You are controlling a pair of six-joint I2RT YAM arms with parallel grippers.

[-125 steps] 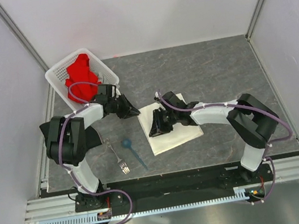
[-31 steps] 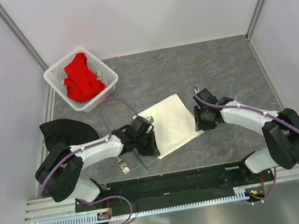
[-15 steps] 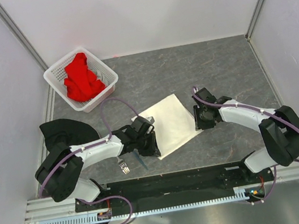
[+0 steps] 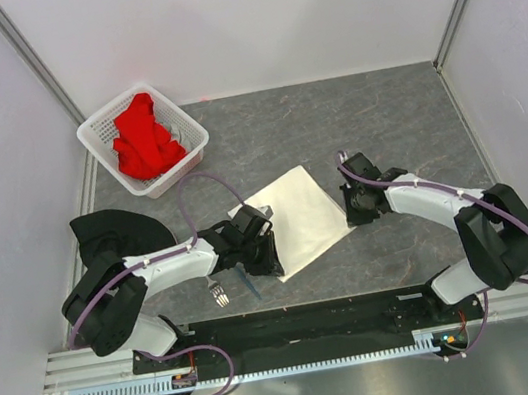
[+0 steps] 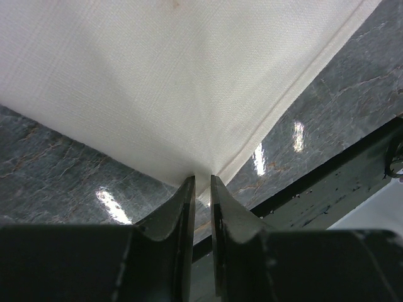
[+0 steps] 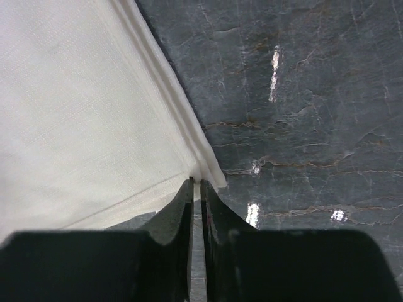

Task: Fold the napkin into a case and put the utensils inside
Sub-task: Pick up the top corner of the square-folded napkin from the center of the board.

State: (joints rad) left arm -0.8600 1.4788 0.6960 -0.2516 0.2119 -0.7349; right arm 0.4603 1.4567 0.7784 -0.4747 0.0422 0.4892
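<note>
The right gripper point(image 6: 196, 187) pinches the layered corner of the cream napkin point(image 6: 75, 113), its fingers almost together, over the dark marbled surface point(image 6: 302, 94).

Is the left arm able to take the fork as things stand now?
Probably not yet. The fork lies right beside the left tool, easily within range, but that tool is slightly open around a napkin corner and would have to move away first.
</note>
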